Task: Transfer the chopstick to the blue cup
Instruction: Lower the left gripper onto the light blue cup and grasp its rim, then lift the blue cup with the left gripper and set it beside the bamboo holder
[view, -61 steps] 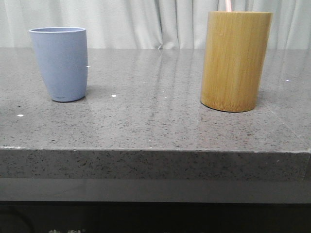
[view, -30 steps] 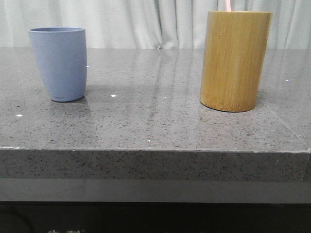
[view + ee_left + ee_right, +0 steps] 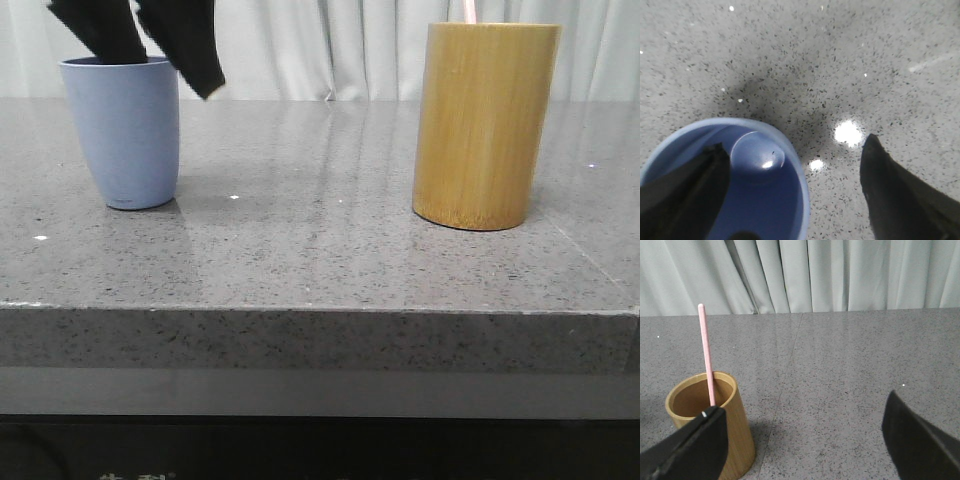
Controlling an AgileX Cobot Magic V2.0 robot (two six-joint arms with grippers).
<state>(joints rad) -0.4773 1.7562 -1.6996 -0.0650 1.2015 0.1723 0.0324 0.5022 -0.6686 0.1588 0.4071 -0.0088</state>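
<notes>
The blue cup (image 3: 125,135) stands at the table's left and is empty inside, as the left wrist view (image 3: 757,200) shows. One pale pink chopstick (image 3: 706,355) stands in the bamboo cylinder (image 3: 485,125) at the right; only its tip (image 3: 469,9) shows in the front view. My left gripper (image 3: 168,75) is open above the cup's rim, with one finger over the cup's inside (image 3: 687,195) and the other outside it. My right gripper (image 3: 804,402) is open and empty, with the bamboo cylinder (image 3: 735,440) beside one finger. It is out of the front view.
The grey speckled stone table (image 3: 320,250) has its front edge (image 3: 320,312) close to the camera. A pale curtain (image 3: 330,45) hangs behind it. The cup and the cylinder stand well apart.
My left gripper has come down into the front view over the blue cup; before, no gripper showed there. The cup, the cylinder and the chopstick have not moved.
</notes>
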